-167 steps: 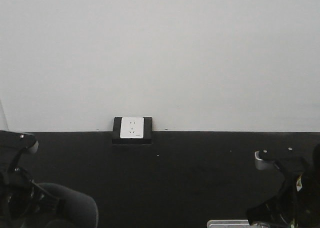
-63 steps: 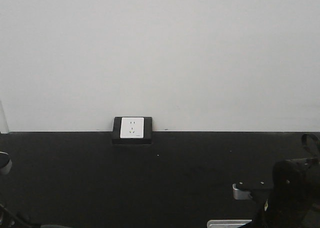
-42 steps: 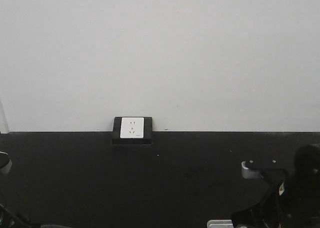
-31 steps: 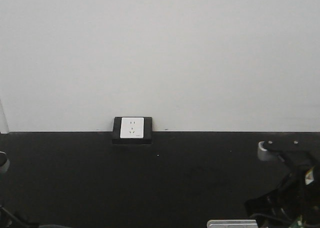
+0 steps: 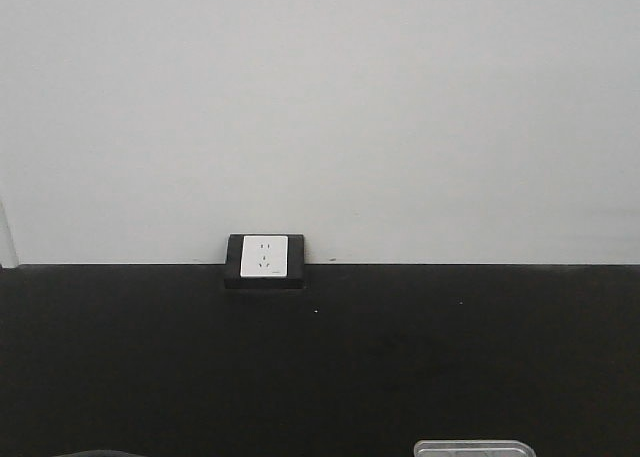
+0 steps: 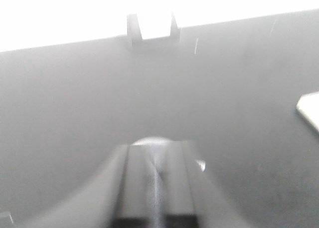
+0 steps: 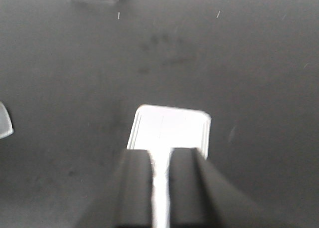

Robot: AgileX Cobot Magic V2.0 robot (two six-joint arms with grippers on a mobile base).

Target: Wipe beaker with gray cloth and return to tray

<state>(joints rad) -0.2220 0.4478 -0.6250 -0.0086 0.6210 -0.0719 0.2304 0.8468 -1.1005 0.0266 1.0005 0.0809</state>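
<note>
The front view shows only the far rim of the metal tray (image 5: pixel 470 447) at the bottom edge; neither arm is in it. In the right wrist view the tray (image 7: pixel 169 122) lies just beyond my right gripper (image 7: pixel 160 155), whose jaws are almost together with nothing between them. No beaker shows on the tray's visible part. My left gripper (image 6: pixel 157 160) is shut, and a blurred pale rounded shape (image 6: pixel 152 140) sits just past its tips; I cannot tell what it is. A thin gray sliver (image 5: pixel 95 454) may be the gray cloth. The beaker is not visible.
A black-framed wall socket (image 5: pixel 264 260) stands at the table's back edge against the white wall. A corner of the tray (image 6: pixel 310 111) shows at the right of the left wrist view. A pale object (image 7: pixel 4 120) is cut by the right wrist view's left edge.
Both arms and the gray cloth stood raised at the bottom corners. The left arm dropped away first. The right arm dipped toward the tray, rose again, and has left the front view.
</note>
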